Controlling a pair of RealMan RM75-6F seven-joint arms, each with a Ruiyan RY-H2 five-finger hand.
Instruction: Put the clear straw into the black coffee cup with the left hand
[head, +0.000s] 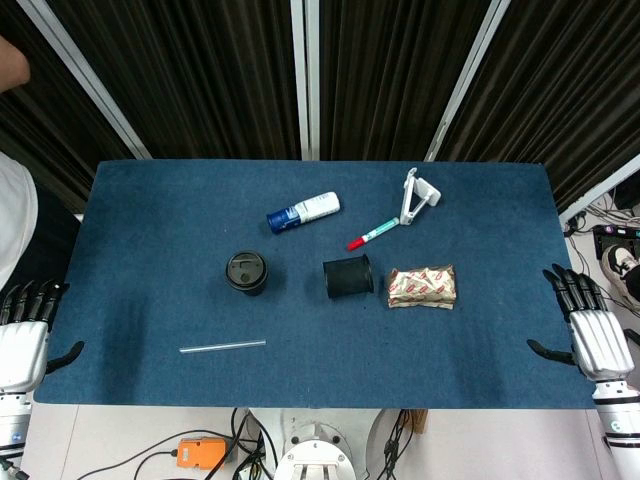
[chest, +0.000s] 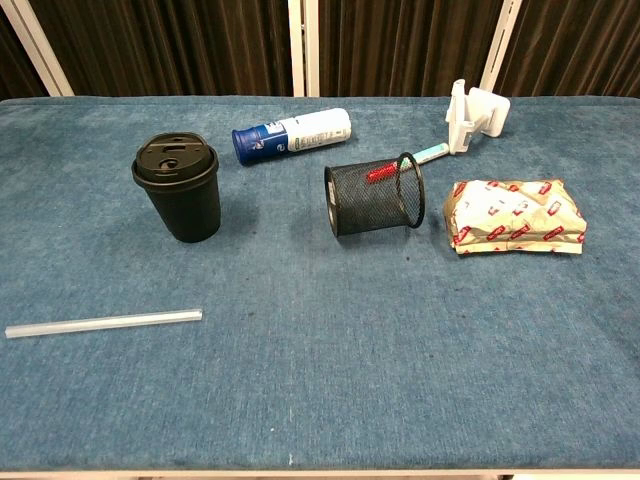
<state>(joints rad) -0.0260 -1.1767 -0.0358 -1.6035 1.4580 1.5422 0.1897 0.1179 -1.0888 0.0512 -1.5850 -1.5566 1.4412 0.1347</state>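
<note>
The clear straw (head: 222, 347) (chest: 103, 322) lies flat on the blue table, near its front edge and left of centre. Behind it stands the black coffee cup (head: 247, 272) (chest: 178, 188), upright with its lid on. My left hand (head: 24, 335) hangs off the table's left edge, fingers apart and holding nothing, well to the left of the straw. Off the right edge my right hand (head: 590, 328) is likewise spread and holds nothing. Neither hand shows in the chest view.
A black mesh pen holder (head: 348, 277) (chest: 374, 197) lies on its side mid-table. A foil snack packet (head: 422, 287) (chest: 514, 216) lies right of it. Behind are a blue-and-white tube (head: 303, 212) (chest: 291, 135), a red-capped marker (head: 373, 235) and a white clip (head: 417, 195) (chest: 472, 114).
</note>
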